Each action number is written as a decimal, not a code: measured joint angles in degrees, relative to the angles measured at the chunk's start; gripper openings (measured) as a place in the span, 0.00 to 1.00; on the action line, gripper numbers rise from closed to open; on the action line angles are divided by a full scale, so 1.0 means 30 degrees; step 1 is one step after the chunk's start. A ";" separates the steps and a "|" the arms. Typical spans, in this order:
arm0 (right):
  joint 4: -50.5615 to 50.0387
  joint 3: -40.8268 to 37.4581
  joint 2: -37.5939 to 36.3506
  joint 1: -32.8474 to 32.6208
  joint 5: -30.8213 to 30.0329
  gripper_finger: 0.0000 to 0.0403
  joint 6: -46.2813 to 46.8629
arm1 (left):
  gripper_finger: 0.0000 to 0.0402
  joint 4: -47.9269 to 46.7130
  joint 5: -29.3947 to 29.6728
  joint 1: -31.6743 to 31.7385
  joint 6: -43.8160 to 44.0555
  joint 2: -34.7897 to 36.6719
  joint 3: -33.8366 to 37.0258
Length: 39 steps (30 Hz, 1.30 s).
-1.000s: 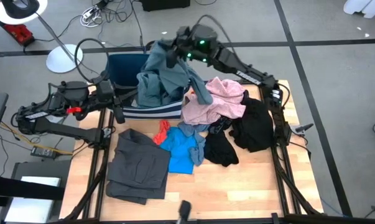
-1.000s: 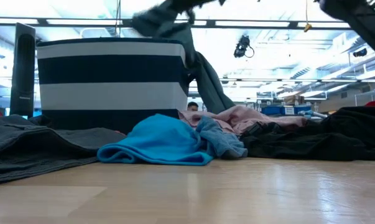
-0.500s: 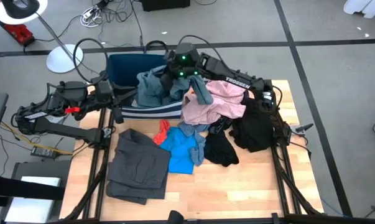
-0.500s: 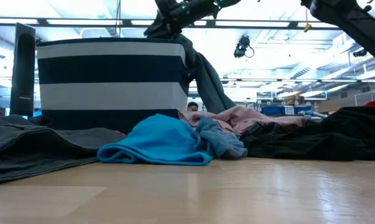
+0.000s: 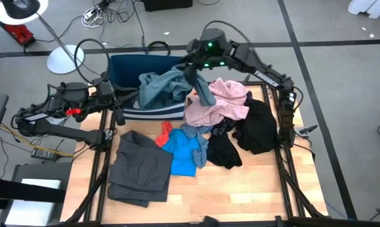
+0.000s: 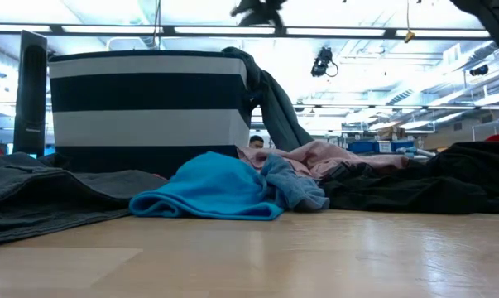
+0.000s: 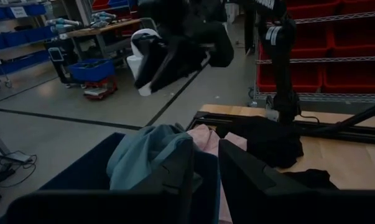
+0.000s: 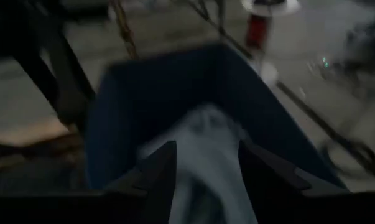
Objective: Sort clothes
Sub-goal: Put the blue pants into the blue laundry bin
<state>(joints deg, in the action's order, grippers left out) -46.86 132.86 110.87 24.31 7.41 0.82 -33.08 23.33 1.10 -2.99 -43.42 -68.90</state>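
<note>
The dark blue bin (image 5: 123,68) with a striped side (image 6: 150,108) stands at the table's far edge. A grey-blue garment (image 5: 161,85) lies in it, and one end (image 6: 274,103) hangs over its right rim. My right gripper (image 5: 191,68) hovers open above the bin's right side (image 6: 257,12). Its fingers stand apart over the garment (image 8: 206,143) without touching it. My left gripper (image 5: 121,106) is at the bin's near left corner, shut on the rim. The other clothes lie on the table in front of the bin and to its right. My left gripper (image 7: 215,168) has the bin's rim (image 7: 216,198) between its two fingers at the near left corner, one finger on the inner side and one on the outer. The fingers come level from the table's left. The bin stands upright on the table.
Pink (image 5: 218,101) and black (image 5: 256,126) garments are piled right of the bin. A bright blue one (image 5: 183,154), a red-orange one (image 5: 165,132) and a dark grey one (image 5: 139,167) lie nearer. Bare wood (image 5: 240,189) runs along the near edge.
My right gripper has gone down into the bin with the grey-blue garment, opened and let go. It has since risen and drawn toward the table's right. The garment has dropped into the bin, one end draped over the right rim.
</note>
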 joint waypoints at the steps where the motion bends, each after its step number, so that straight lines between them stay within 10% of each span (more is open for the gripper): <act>1: -0.1130 0.0000 -0.0213 0.0166 -0.0040 0.43 -0.0008 | 0.20 0.0000 0.0007 0.0000 0.0001 -0.0007 0.0000; 9: -0.9878 -0.0007 -0.0555 0.0737 0.0036 0.41 0.0049 | 0.20 0.0007 0.0007 0.0000 -0.0006 -0.0007 -0.0015; 16: -1.0712 -0.2703 -0.1251 0.0664 -0.0021 0.39 -0.0218 | 0.20 0.0015 0.0007 0.0000 0.0010 -0.0007 -0.0015; 29: 0.2827 -1.9655 -0.8721 0.0264 0.0171 0.36 0.2696 | 0.20 0.0022 0.0007 0.0000 0.0037 -0.0007 -0.0015; 39: 1.0440 -2.4210 -0.8075 0.0613 -0.3978 0.36 0.2569 | 0.20 0.0038 0.0007 0.0000 0.0146 -0.0007 -0.0015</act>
<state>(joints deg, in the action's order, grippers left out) -15.54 60.23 86.65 26.15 -4.52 8.53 -32.97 23.35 1.10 -2.55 -43.44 -68.95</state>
